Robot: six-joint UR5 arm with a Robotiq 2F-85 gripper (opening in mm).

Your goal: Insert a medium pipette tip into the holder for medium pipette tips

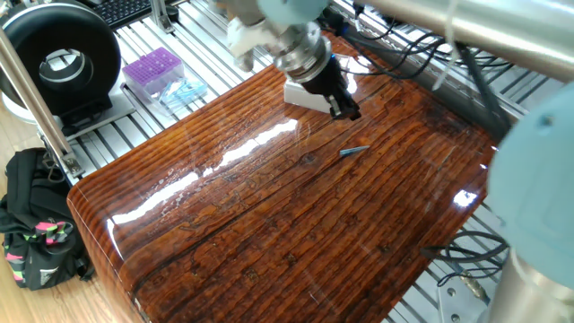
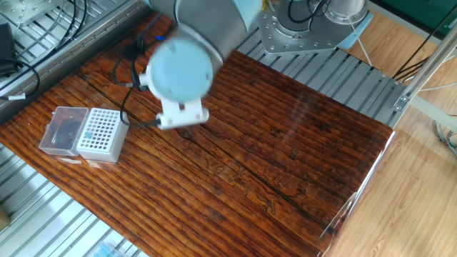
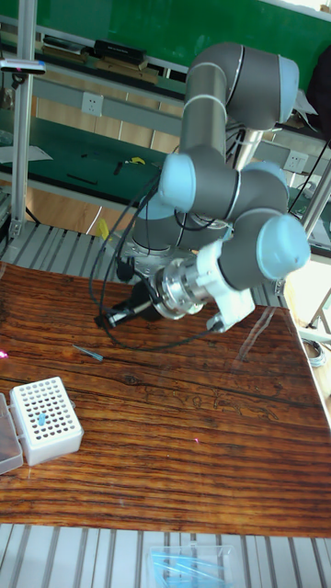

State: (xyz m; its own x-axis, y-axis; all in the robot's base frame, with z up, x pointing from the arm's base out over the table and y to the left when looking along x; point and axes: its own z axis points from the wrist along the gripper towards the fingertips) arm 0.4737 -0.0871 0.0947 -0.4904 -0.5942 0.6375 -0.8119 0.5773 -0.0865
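Note:
The medium pipette tip [image 1: 353, 152] lies flat on the wooden table [image 1: 269, 224], a thin blue-grey sliver, also seen as the tip [image 3: 89, 353]. The holder [image 2: 100, 134] is a white box with a hole grid and a clear lid part [image 2: 63, 130] beside it. The holder [image 3: 44, 418] stands nearer the table's edge in the tall view. My gripper [image 1: 344, 109] hovers tilted above the table, beyond the tip from the holder [image 1: 303, 95], touching neither. In the tall view the gripper [image 3: 106, 320] hangs just above and right of the tip. Its dark fingers are blurred. In the other fixed view the wrist hides the tip.
A purple tip rack [image 1: 152, 70] and a clear packet [image 1: 184, 91] sit on the metal slats beyond the table. A black round device [image 1: 63, 58] stands at the far left, and a black bag [image 1: 36, 224] lies on the floor. Cables [image 2: 132, 53] trail over the table's back edge.

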